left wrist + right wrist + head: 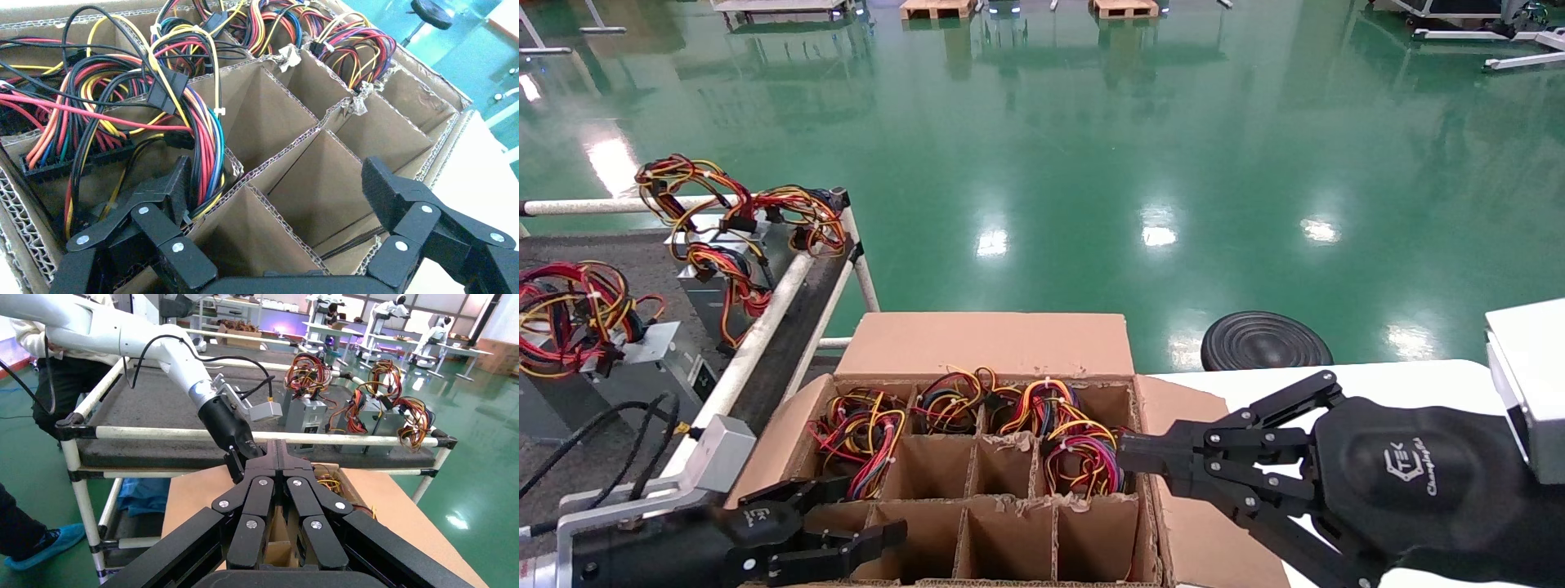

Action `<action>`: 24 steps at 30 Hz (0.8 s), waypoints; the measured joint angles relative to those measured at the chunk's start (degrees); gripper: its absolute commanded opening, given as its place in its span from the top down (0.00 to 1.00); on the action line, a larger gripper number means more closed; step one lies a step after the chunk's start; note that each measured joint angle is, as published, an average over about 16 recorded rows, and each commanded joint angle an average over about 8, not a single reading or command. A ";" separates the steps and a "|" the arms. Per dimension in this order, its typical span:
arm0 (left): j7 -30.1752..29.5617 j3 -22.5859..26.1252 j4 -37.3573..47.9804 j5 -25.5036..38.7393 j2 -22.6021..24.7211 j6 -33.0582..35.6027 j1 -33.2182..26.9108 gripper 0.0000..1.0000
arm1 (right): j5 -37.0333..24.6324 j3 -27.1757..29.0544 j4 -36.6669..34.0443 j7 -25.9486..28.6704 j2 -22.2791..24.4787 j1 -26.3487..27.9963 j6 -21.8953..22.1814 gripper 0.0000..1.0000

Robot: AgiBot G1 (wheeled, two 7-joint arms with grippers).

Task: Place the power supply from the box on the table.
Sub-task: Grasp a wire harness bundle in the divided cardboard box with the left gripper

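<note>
The box point(985, 343) stands low in the head view, its divider grid point(275, 141) forming cells. Power supplies in it show only as wire bundles point(858, 433) point(1083, 461); their metal bodies are hidden. My left gripper point(846, 514) point(278, 184) is open over the near-left cells. One of its fingers point(174, 184) rests beside the coloured wires point(122, 110), and bare cardboard lies between the jaws. My right gripper point(1128, 453) point(275, 447) is shut and empty at the box's right wall. The table point(617, 253) point(153, 404) holds several power supplies point(715, 286) point(641, 351).
White rails point(764, 318) separate the table from the box. A white tabletop point(1377, 376) lies under the right arm, with a black round stool point(1263, 341) beyond it on the green floor. A person point(37, 386) stands by the table's end.
</note>
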 measured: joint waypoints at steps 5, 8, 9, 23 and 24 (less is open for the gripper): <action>0.17 0.17 -0.12 0.53 -0.12 0.15 -0.67 1.00 | 0.00 0.00 0.00 0.00 0.00 0.00 0.00 1.00; 0.42 0.27 -0.21 0.95 -0.14 0.20 -1.11 1.00 | 0.00 0.00 0.00 0.00 0.00 0.00 0.00 1.00; 0.51 0.31 -0.24 1.10 -0.15 0.22 -1.26 1.00 | 0.00 0.00 0.00 0.00 0.00 0.00 0.00 1.00; 1.16 0.67 -0.70 2.58 -0.29 0.00 -2.50 1.00 | 0.00 0.00 0.00 0.00 0.00 0.00 0.00 1.00; 1.12 0.68 -0.73 2.61 -0.32 -0.05 -2.50 1.00 | 0.00 0.00 0.00 0.00 0.00 0.00 0.00 1.00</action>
